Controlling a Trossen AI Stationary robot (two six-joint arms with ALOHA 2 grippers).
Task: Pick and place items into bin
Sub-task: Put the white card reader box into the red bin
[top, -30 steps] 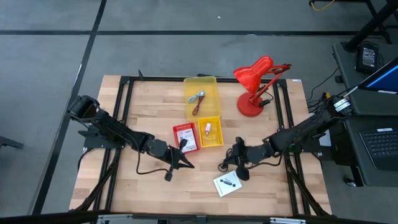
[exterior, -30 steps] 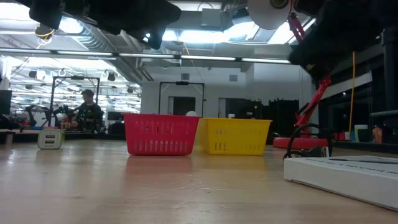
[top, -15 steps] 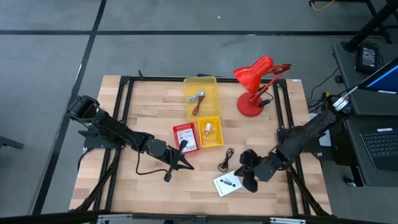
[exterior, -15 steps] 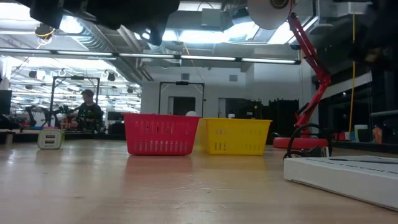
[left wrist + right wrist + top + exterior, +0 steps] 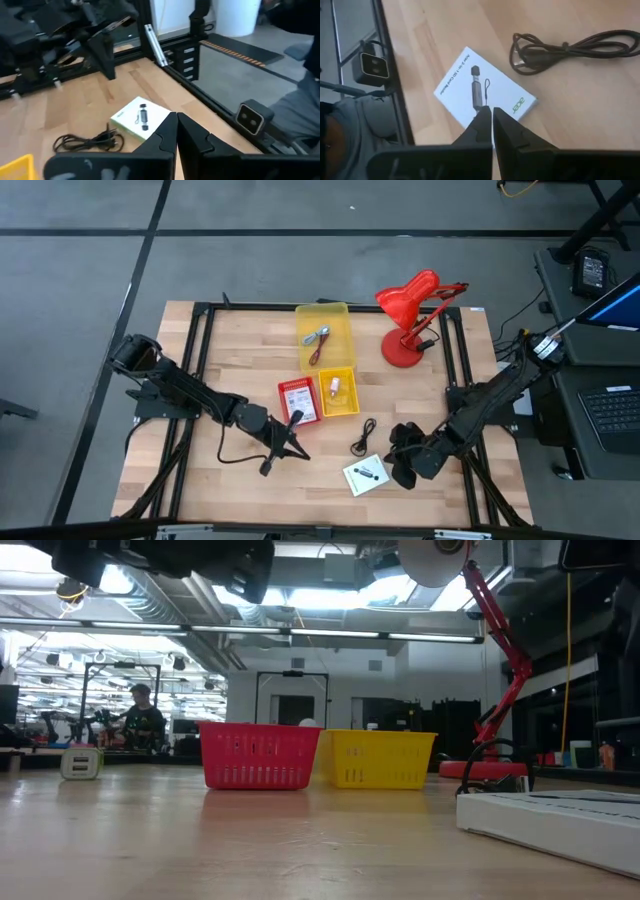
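Note:
A white printed packet (image 5: 365, 476) lies flat on the table near its near edge, also seen in the right wrist view (image 5: 485, 92) and the left wrist view (image 5: 140, 117). A black cable (image 5: 363, 436) lies coiled just beyond it (image 5: 565, 50). My right gripper (image 5: 397, 463) is shut and hovers over the packet's right edge (image 5: 491, 111). My left gripper (image 5: 295, 448) is shut (image 5: 176, 117) and hangs above the table left of the cable. The blue-and-silver tool and the dark red cord lie in the large yellow bin (image 5: 325, 337).
A red bin (image 5: 298, 400) holding a white printed packet and a small yellow bin (image 5: 338, 392) stand mid-table, also visible in the low view (image 5: 258, 755) (image 5: 380, 760). The red desk lamp (image 5: 410, 315) stands at the far right. Bare wood lies near the left and near edges.
My right gripper has moved from over the black cable toward the table's near edge and slightly right, turning as it went, and now hovers beside the white packet. The cable and packet have stayed in place.

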